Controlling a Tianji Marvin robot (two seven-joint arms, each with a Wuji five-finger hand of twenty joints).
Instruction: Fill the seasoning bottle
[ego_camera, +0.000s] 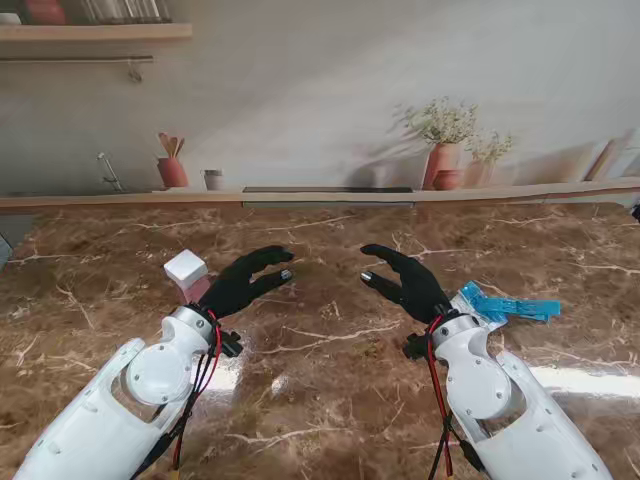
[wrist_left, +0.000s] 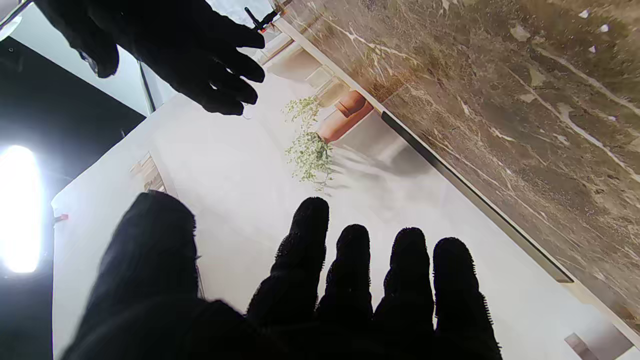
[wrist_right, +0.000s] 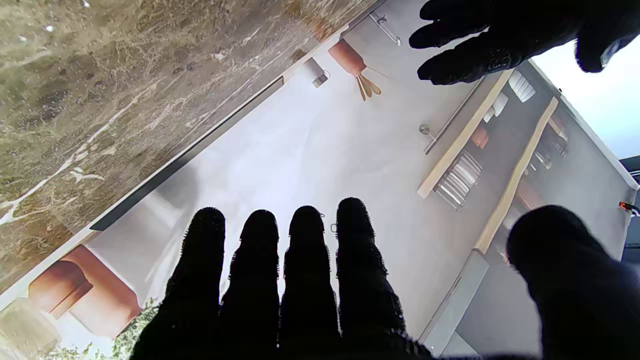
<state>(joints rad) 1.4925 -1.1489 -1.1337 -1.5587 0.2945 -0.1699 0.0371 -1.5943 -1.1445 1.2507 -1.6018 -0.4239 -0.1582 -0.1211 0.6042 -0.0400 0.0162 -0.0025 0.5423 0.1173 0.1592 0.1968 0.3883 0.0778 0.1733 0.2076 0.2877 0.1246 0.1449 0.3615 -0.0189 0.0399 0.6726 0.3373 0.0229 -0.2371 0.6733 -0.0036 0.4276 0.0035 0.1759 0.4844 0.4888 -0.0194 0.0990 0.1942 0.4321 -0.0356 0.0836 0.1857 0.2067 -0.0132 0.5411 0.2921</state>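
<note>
A brown marble desk (ego_camera: 330, 360) runs to a pale printed kitchen backdrop. Above it, the left hand (ego_camera: 243, 283) and right hand (ego_camera: 408, 283) hover facing each other, fingers spread and holding nothing. The seasoning bottle (ego_camera: 188, 277), white-capped, stands just left of the left hand; it looks light, rigid and probably smooth, best gripped around the body under the cap. A blue packet (ego_camera: 508, 304) lies flat just right of the right wrist.
</note>
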